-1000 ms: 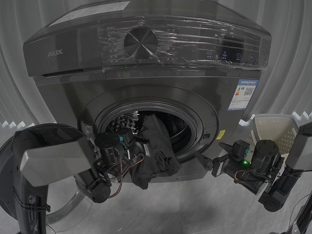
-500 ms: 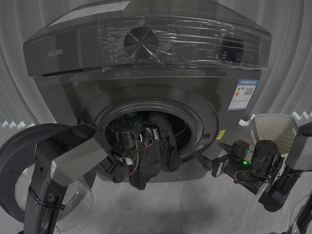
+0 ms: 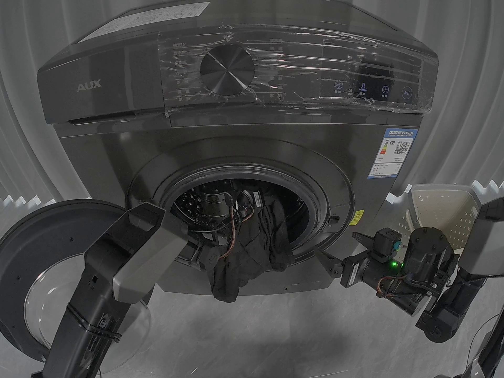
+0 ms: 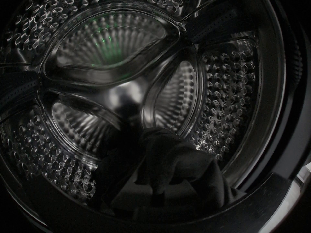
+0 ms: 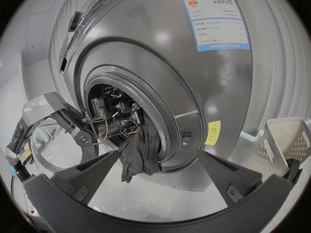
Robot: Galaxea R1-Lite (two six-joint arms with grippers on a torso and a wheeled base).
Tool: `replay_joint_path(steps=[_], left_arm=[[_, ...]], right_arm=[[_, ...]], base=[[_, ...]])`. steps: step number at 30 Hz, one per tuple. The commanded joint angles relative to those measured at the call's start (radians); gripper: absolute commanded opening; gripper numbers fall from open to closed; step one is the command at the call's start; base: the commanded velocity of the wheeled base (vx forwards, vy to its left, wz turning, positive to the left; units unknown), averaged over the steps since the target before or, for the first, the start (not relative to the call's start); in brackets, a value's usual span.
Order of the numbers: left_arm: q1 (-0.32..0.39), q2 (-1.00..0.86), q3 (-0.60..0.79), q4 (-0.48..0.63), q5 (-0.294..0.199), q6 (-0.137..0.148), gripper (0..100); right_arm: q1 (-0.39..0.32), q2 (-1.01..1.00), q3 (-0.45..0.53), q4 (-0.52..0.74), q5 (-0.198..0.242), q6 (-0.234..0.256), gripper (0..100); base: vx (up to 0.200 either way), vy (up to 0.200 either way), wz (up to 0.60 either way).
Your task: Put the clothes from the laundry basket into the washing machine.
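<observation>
Loading: left gripper (image 3: pixel 254 200) in drum (image 4: pixel 123 94), hold on dark garment (image 3: pixel 252 253) unclear; right gripper (image 3: pixel 342 248) spread, empty. Next: tuck hanging tail inside.

Left arm (image 3: pixel 100 295): you see a grey angular shell (image 3: pixel 137 253), black cable ties (image 3: pixel 92 325), brown wires (image 3: pixel 231 233).
Right wrist (image 3: pixel 404 274): black motor cylinder (image 3: pixel 426 252), green light (image 3: pixel 392 264).
</observation>
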Motion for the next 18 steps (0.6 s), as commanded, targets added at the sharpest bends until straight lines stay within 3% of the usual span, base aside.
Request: replay_joint_path(steps=[1, 14, 15, 18], left_arm=[[0.004, 0.073, -0.107, 0.021, 0.032, -0.004, 0], [0.032, 0.054, -0.096, 0.045, 0.043, -0.006, 0], [0.032, 0.045, -0.090, 0.048, 0.043, -0.006, 100], [0.032, 0.031, -0.082, 0.051, 0.043, -0.010, 100]], right_arm=[[0.001, 0.005, 0.000, -0.002, 0.000, 0.000, 100], [0.001, 0.007, 0.000, -0.002, 0.001, 0.000, 100], [0.001, 0.007, 0.000, -0.002, 0.001, 0.002, 100], [0.001, 0.007, 0.000, -0.002, 0.001, 0.002, 100]], base=[[0.000, 0.000, 0.00], [0.000, 0.000, 0.00], [0.000, 0.000, 0.00], [0.000, 0.000, 0.00]])
